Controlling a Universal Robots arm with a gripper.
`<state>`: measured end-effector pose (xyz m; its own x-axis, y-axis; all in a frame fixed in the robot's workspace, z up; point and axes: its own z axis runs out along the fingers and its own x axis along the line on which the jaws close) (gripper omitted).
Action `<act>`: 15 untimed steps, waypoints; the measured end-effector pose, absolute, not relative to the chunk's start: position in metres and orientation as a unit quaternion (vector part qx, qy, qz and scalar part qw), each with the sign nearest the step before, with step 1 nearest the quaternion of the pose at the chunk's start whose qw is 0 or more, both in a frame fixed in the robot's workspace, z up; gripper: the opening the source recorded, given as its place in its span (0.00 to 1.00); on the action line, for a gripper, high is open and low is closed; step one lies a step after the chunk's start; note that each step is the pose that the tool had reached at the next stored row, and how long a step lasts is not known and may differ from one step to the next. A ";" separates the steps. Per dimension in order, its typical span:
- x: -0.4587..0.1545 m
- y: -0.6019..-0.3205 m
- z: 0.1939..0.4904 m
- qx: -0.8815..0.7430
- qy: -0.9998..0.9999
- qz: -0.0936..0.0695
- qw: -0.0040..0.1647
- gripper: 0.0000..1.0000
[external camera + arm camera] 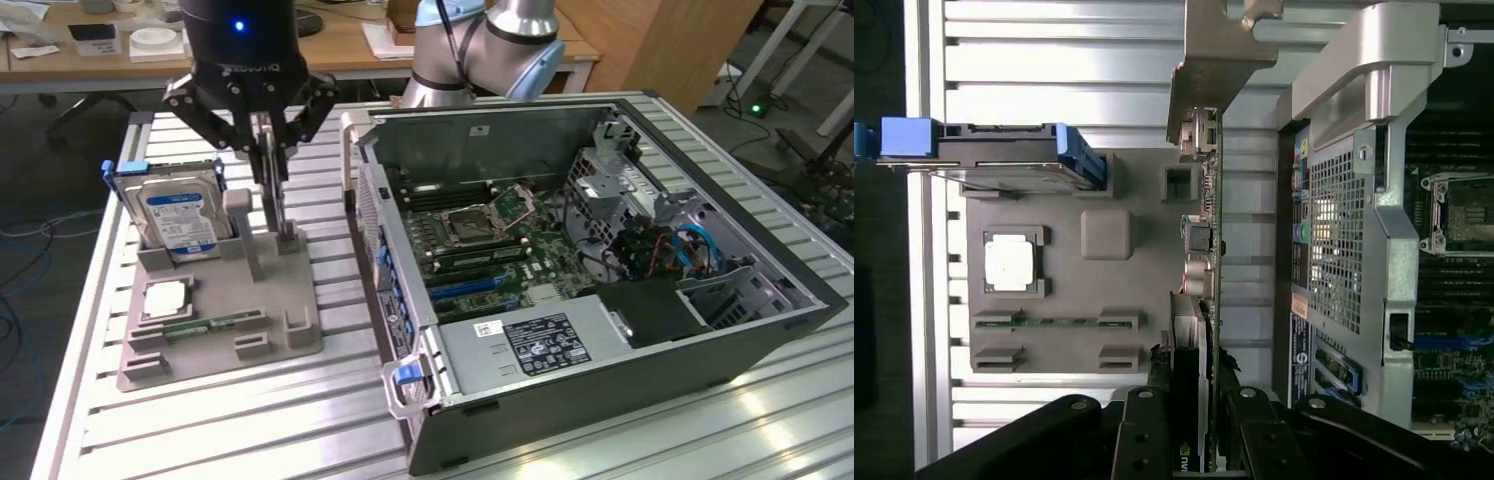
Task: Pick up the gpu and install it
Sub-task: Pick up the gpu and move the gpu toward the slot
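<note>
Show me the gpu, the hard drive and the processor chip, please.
gpu (274,195), exterior view, its upright thin edge.
hard drive (180,222), exterior view, its blue label.
processor chip (163,298), exterior view, its silver lid.

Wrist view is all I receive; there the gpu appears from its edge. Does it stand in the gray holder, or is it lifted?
Observer: The gpu stands upright, its lower end meeting the gray holder.
Operator: Where does the gripper hold it?
Observer: The gripper is shut on its upper edge.
Operator: Is the computer case open?
Observer: Yes, the computer case lies open side up at the exterior view's right, its blue slots uncovered.
</note>
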<state>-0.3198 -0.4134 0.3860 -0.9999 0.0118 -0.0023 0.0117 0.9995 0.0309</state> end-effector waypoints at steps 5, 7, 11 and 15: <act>-0.320 -0.413 0.398 0.006 1.000 0.015 0.001 0.27; -0.320 -0.413 0.403 0.006 1.000 0.015 0.001 0.27; -0.320 -0.413 0.412 0.006 1.000 0.015 0.001 0.27; -0.320 -0.413 0.421 0.006 1.000 0.015 0.001 0.27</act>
